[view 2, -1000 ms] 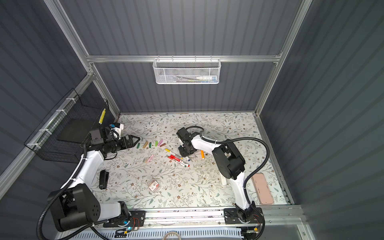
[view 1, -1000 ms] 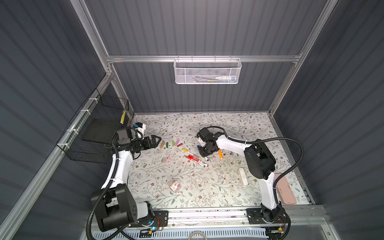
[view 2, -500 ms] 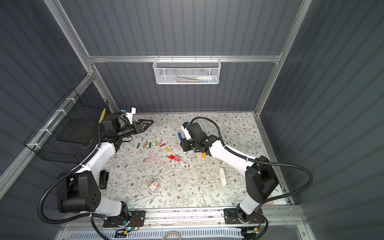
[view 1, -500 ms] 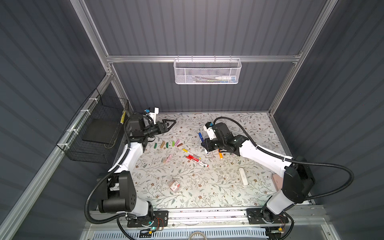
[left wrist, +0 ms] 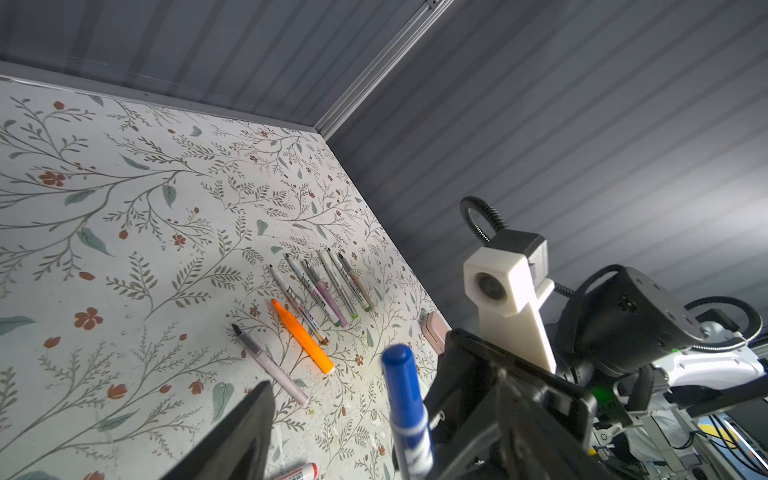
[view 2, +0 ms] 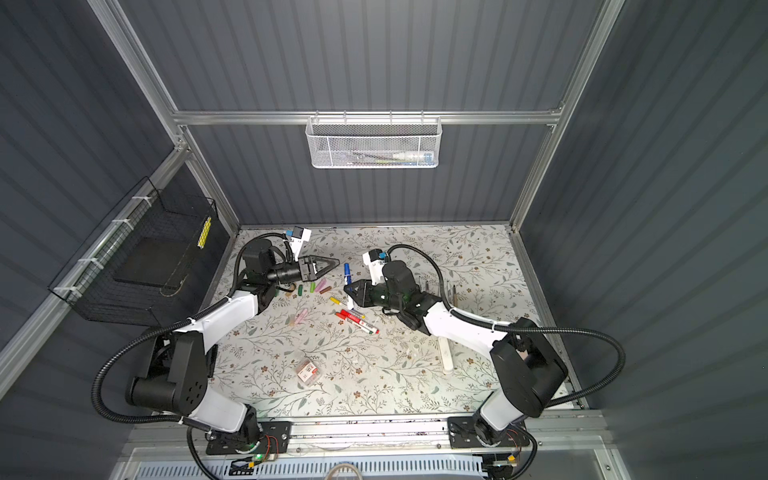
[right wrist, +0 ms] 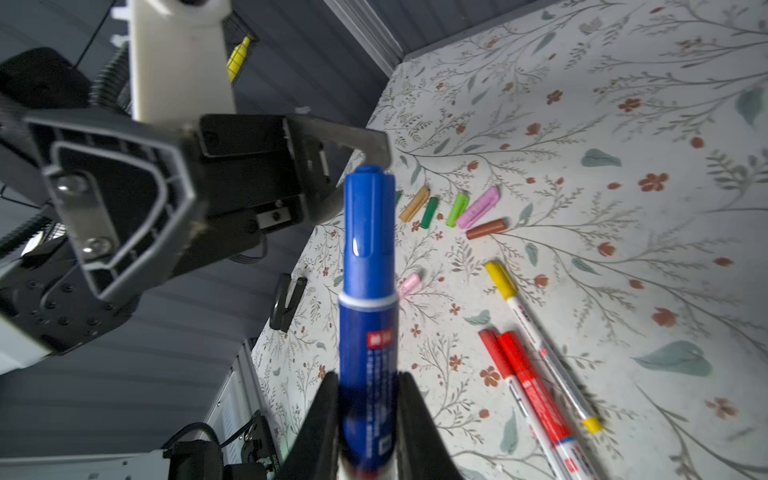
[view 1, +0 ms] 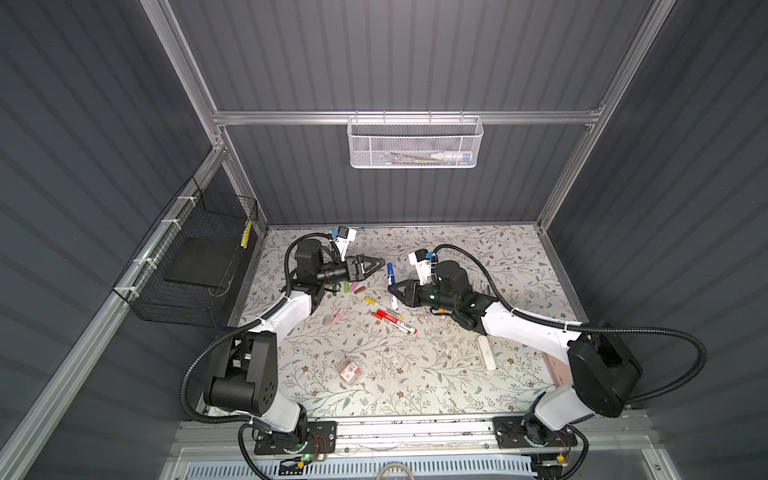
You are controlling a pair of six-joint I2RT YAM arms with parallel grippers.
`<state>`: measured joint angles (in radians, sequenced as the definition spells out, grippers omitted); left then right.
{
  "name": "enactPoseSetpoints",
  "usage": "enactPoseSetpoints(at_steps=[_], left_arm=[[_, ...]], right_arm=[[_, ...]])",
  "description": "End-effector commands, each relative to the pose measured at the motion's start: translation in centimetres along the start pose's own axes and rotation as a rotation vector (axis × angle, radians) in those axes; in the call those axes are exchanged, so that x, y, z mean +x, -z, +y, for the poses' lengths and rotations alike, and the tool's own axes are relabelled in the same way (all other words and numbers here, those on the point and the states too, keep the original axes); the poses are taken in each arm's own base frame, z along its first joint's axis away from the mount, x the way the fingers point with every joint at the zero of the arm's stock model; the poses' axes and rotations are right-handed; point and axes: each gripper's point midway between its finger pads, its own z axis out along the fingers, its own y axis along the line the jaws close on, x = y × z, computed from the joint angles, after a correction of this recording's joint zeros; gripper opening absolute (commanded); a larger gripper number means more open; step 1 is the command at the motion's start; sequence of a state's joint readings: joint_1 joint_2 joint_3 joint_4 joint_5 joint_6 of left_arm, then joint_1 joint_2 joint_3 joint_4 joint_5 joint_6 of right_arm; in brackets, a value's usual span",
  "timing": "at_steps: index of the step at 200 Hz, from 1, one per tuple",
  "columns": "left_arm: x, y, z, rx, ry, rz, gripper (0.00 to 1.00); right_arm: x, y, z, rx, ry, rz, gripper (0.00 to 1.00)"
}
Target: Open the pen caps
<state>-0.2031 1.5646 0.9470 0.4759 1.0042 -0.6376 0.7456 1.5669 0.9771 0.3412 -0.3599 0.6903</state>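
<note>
My right gripper (right wrist: 368,415) is shut on the barrel of a blue pen (right wrist: 365,332) and holds it off the table. The pen's blue cap (right wrist: 368,224) is still on and points at my left gripper (view 1: 377,263). That gripper is open and level, its fingertips (right wrist: 370,145) just short of the cap's end, touching nothing. In both top views the two grippers face each other over the middle back of the table, with the blue pen (view 2: 347,272) between them. Loose pen caps (right wrist: 457,210) in tan, green, pink and brown lie in a row below the left gripper.
A yellow-capped pen (view 1: 376,301) and two red-capped pens (view 1: 390,320) lie mid-table. Several uncapped pens (left wrist: 324,291) and an orange one (left wrist: 303,336) lie further right. A white oblong case (view 1: 486,353) and a small box (view 1: 349,370) sit nearer the front. A black wire basket (view 1: 195,266) hangs on the left wall.
My right gripper has lifted the blue pen off the table and swung it toward the left arm. The left gripper has risen and moved right toward the cap, its jaws narrowing a little.
</note>
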Motion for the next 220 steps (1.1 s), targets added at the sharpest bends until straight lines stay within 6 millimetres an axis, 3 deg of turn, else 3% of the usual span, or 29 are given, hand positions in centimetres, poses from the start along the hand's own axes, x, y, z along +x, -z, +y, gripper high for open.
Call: enactPoseSetpoints(at_steps=[1, 48, 74, 111, 151, 173, 203, 220], left_arm=[[-0.6, -0.6, -0.2, 0.038, 0.016, -0.010, 0.81], [0.1, -1.1, -0.3, 0.031, 0.014, 0.012, 0.60], [0.4, -1.2, -0.7, 0.042, 0.019, 0.027, 0.44], [0.4, -1.4, -1.5, 0.057, 0.013, 0.033, 0.38], [0.2, -1.4, -1.6, 0.051, 0.004, 0.029, 0.11], [0.2, -1.4, -1.5, 0.048, 0.016, 0.031, 0.09], [0.0, -1.4, -1.6, 0.050, 0.018, 0.026, 0.08], [0.0, -1.4, -1.6, 0.050, 0.022, 0.021, 0.07]], right_arm=[[-0.7, -0.7, 2.0, -0.075, 0.012, -0.014, 0.06], [-0.5, -1.5, 2.4, -0.091, 0.016, 0.012, 0.07], [-0.6, -1.7, 2.3, -0.087, 0.013, 0.013, 0.07], [-1.0, -2.0, 2.0, -0.062, 0.016, 0.019, 0.06], [-1.0, -2.3, 1.8, -0.058, 0.018, 0.028, 0.07], [-0.8, -2.2, 1.7, -0.059, 0.018, 0.031, 0.10], [-0.3, -2.5, 1.5, -0.059, 0.007, 0.052, 0.29], [0.3, -3.1, 1.7, -0.077, 0.003, 0.078, 0.33]])
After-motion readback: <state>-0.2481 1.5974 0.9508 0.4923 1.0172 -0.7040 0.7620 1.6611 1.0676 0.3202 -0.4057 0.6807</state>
